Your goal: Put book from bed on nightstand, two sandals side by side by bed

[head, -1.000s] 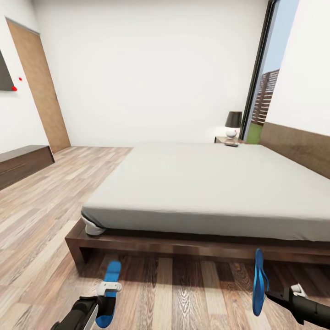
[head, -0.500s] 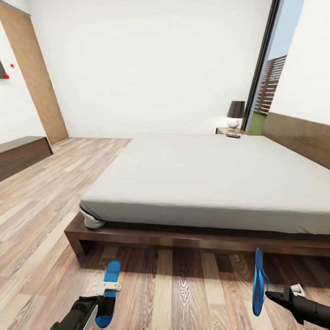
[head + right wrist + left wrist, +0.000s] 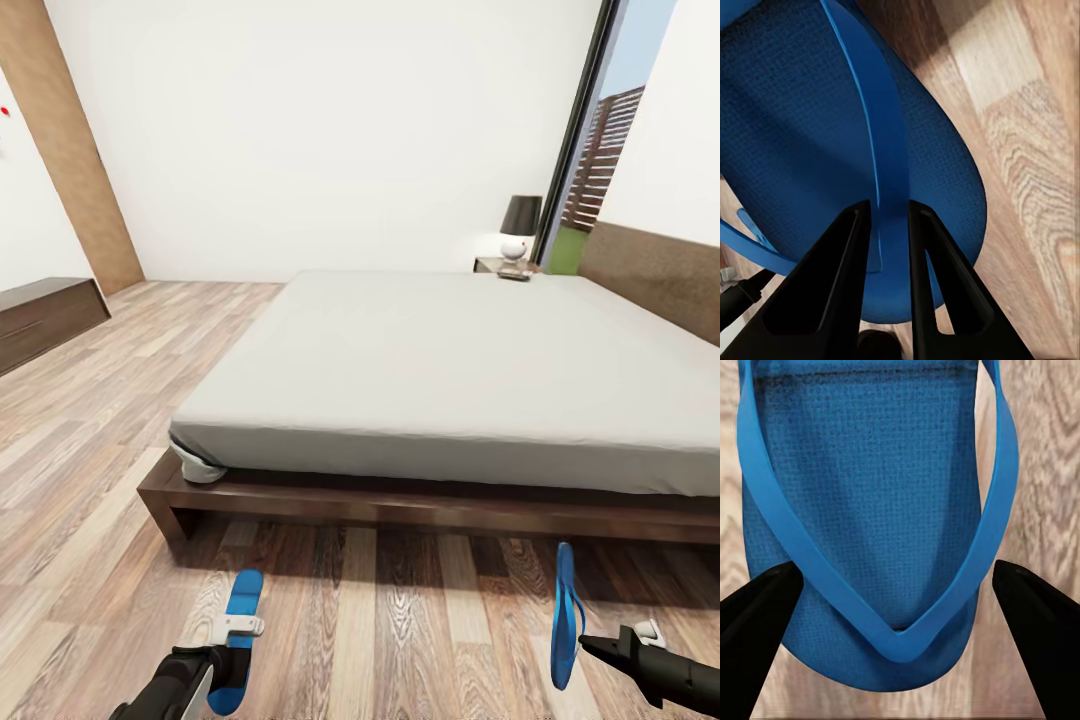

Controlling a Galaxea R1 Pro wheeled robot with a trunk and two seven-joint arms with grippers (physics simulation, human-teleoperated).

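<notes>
My left gripper [image 3: 236, 628] is low in the head view, its fingers on either side of a bright blue sandal [image 3: 243, 612] that lies flat; in the left wrist view the black fingertips [image 3: 761, 611] flank the sandal's [image 3: 870, 510] toe end. My right gripper [image 3: 592, 645] is shut on the thong strap [image 3: 881, 150] of the other sandal [image 3: 565, 615], which hangs on edge above the floor. The bed [image 3: 450, 370] stands just ahead with a bare mattress. At its far corner the nightstand [image 3: 490, 265] bears a lamp, and a small dark thing, apparently the book [image 3: 516, 276].
Wood-plank floor [image 3: 120, 420] runs along the bed's left side. A long low dark bench [image 3: 40, 320] stands against the left wall beside a tan door [image 3: 75, 160]. A tall window [image 3: 590, 150] is behind the nightstand. The dark bed frame [image 3: 400, 505] juts out at floor level.
The whole head view has shifted: the bed and floor now sit higher in the picture. Both sandals keep their places at the grippers while the floor slides under them.
</notes>
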